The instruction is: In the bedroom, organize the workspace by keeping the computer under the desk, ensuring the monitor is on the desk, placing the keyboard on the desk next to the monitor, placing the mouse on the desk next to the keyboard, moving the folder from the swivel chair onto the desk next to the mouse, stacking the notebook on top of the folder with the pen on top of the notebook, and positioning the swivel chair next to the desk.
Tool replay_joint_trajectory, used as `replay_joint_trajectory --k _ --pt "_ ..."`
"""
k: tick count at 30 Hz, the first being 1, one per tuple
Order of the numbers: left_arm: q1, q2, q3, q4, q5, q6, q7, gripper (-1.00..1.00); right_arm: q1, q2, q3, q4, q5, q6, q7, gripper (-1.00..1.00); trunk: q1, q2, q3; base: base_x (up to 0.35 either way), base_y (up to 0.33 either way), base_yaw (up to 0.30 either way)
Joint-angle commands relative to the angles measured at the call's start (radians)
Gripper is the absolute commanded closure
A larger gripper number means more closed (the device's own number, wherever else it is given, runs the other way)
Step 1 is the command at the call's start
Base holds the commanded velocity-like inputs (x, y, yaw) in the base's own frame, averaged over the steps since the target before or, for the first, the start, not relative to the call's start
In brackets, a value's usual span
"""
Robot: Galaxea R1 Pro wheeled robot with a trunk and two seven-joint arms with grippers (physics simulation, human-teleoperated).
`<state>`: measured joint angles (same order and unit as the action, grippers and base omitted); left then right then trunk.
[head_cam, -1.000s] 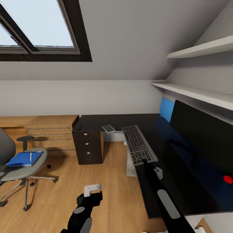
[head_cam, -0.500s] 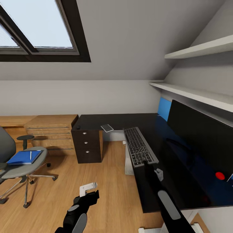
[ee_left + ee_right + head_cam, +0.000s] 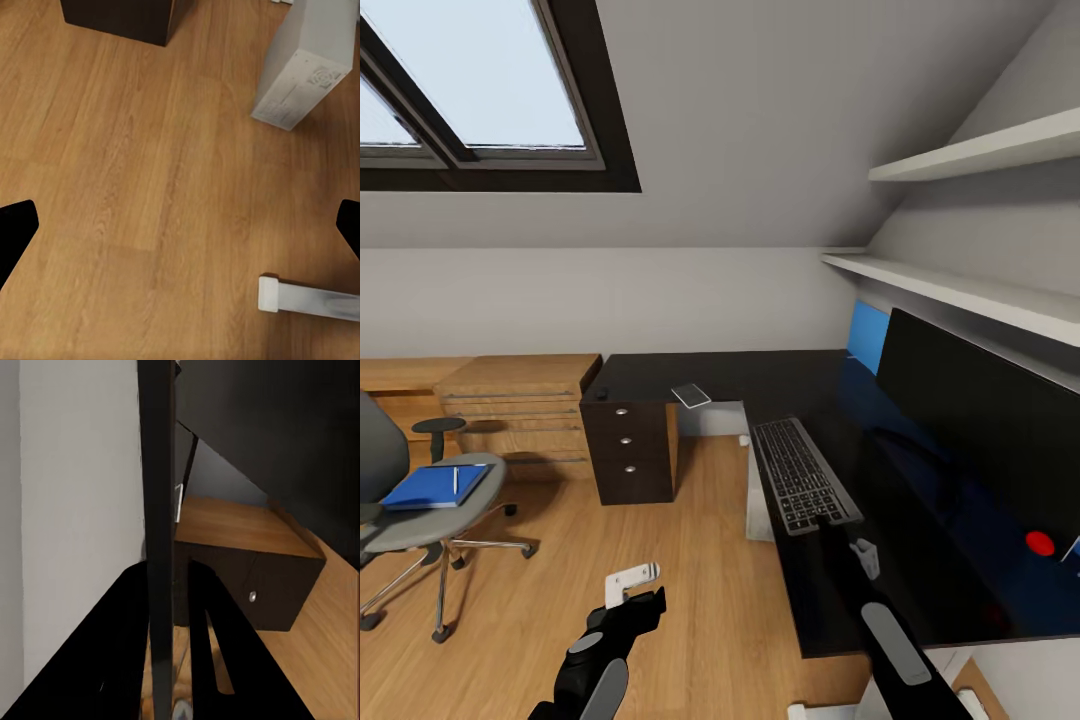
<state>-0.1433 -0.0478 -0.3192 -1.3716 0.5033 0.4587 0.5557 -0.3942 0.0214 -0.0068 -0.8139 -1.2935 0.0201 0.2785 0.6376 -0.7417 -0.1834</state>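
- The keyboard (image 3: 805,475) is held above the desk (image 3: 920,560) along its front edge, ahead of the monitor (image 3: 980,410); its near end meets the right gripper (image 3: 830,522).
- In the right wrist view the fingers (image 3: 206,637) close on the keyboard's thin edge (image 3: 159,547) (seen end-on).
- The left gripper (image 3: 632,582) hangs spread and empty over bare floor (image 3: 135,187), the computer (image 3: 304,64) ahead.
- The folder (image 3: 435,487) rests on the swivel chair (image 3: 420,520), well apart.
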Motion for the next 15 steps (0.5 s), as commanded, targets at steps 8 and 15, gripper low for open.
replay_joint_trajectory --k 8,15 --pt "-0.001 0.000 -0.001 -0.001 0.009 0.001 0.009 -1.00 -0.005 -0.020 -0.030 0.031 -0.013 0.006 -0.032 1.00 0.000 -0.001 -0.002 0.000 0.000 0.000" --pt "-0.001 0.000 -0.003 -0.001 0.009 0.001 0.009 -1.00 -0.011 -0.027 -0.059 0.069 -0.014 0.006 -0.084 1.00 0.000 -0.001 -0.002 0.000 0.000 0.000"
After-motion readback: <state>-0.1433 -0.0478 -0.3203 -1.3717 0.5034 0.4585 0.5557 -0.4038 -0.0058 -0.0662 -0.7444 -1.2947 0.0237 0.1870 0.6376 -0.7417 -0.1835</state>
